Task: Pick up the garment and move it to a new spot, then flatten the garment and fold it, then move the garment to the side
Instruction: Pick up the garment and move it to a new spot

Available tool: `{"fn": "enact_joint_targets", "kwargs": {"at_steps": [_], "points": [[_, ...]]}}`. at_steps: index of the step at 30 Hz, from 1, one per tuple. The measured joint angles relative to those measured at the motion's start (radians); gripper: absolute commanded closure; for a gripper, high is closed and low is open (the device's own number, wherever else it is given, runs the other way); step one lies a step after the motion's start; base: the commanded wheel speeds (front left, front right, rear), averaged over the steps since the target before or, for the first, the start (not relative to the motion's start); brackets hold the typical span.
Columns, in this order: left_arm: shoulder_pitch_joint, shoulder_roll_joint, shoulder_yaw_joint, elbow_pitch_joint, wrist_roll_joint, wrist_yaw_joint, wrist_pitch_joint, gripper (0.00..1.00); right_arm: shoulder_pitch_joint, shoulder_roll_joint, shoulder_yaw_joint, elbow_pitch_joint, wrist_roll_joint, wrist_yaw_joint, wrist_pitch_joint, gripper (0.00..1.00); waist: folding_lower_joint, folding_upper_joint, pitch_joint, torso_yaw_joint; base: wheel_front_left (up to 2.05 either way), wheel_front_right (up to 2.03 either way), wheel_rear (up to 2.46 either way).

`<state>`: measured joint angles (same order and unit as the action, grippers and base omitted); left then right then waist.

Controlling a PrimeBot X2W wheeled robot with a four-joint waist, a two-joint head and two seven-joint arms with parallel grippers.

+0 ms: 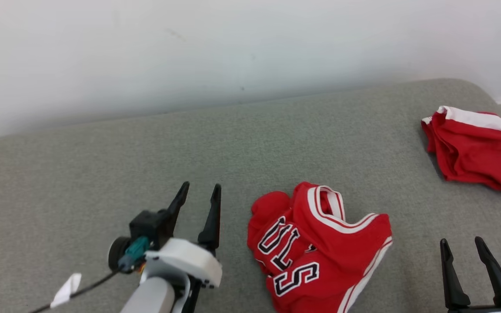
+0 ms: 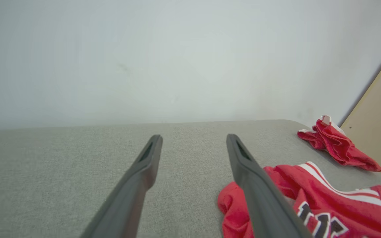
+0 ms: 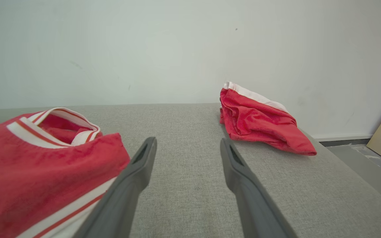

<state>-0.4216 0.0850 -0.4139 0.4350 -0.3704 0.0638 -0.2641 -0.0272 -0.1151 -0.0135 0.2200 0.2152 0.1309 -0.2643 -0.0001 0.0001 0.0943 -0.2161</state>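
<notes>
A pale bare wall stands behind a wide grey cushion that carries everything here.

The jersey, red with white and red striped trim at the neck and armholes, lies crumpled in a heap near the front edge of the cushion, between the two arms. I take it for the garment in hand, and it is not yet flattened. It looks light, limp and thin, so it should sag and drape from whatever point is lifted, and a pinch in the middle would likely catch several layers at once. The trimmed neckline on top, or a shoulder strap, seems the firmest place to take hold, with the second arm on an opposite edge to spread it.

A second red garment with a white band lies bunched at the far right of the cushion, well apart from the jersey.

The left gripper hovers just beside the jersey with its fingers spread wide and nothing between them. The right gripper, at the lower right, also has its fingers wide apart and empty.

Black letters outlined in white run across the jersey: they look like U, L, S, with a figure below that may be a 5. Folds hide the rest.
</notes>
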Motion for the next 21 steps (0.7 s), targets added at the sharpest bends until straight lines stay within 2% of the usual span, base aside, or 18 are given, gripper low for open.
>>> {"fn": "enact_joint_targets", "kwargs": {"at_steps": [12,21], "points": [[0.353,-0.008,0.154,-0.287,0.113,-0.001,0.0,0.0,0.07,-0.013,-0.036,-0.006,-0.02,0.0,0.0,0.0,-0.0001,0.0,-0.073,0.076,0.0,0.0,0.0],[0.521,-0.024,0.267,-0.38,0.165,-0.024,0.0,0.0,0.119,-0.017,-0.074,-0.015,-0.03,0.0,0.0,0.0,-0.0001,0.0,-0.116,0.132,0.0,0.0,0.0]]}}
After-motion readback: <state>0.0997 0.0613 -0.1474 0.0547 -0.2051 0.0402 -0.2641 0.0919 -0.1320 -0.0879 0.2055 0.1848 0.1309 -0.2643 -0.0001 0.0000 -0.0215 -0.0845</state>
